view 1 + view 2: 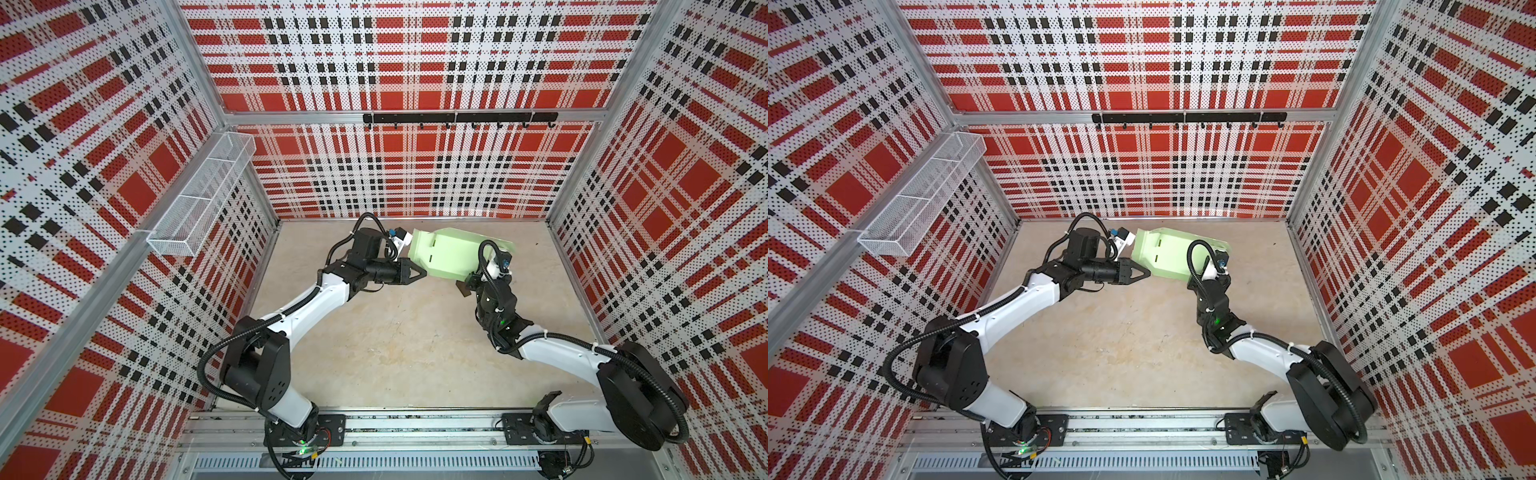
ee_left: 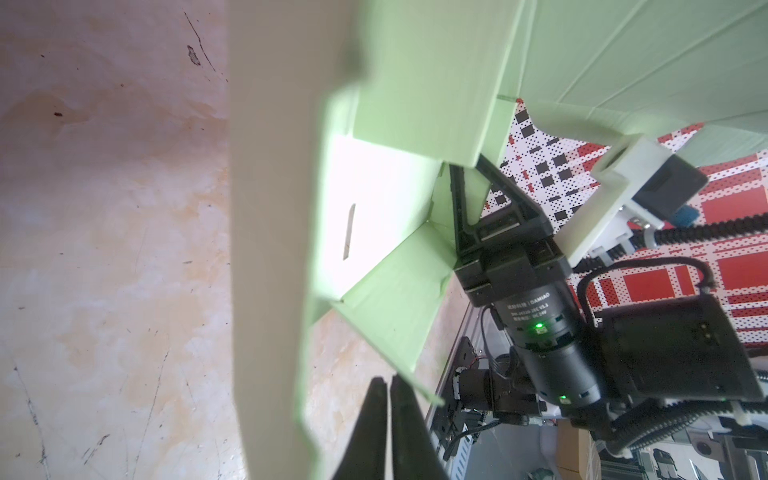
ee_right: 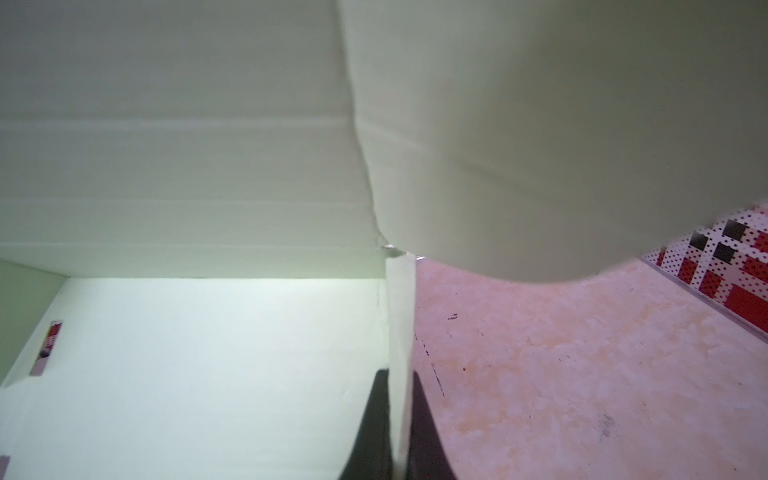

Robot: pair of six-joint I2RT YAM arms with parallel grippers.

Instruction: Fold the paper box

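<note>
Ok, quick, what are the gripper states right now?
left gripper: shut, nothing visible between the jaws.
right gripper: shut on a wall of the paper box.

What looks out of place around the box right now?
A small dark brown scrap lies on the table close by the right gripper, near the raised box; it looks like stray debris. The box hangs tilted, one wall pinched in that gripper's jaws.
</note>
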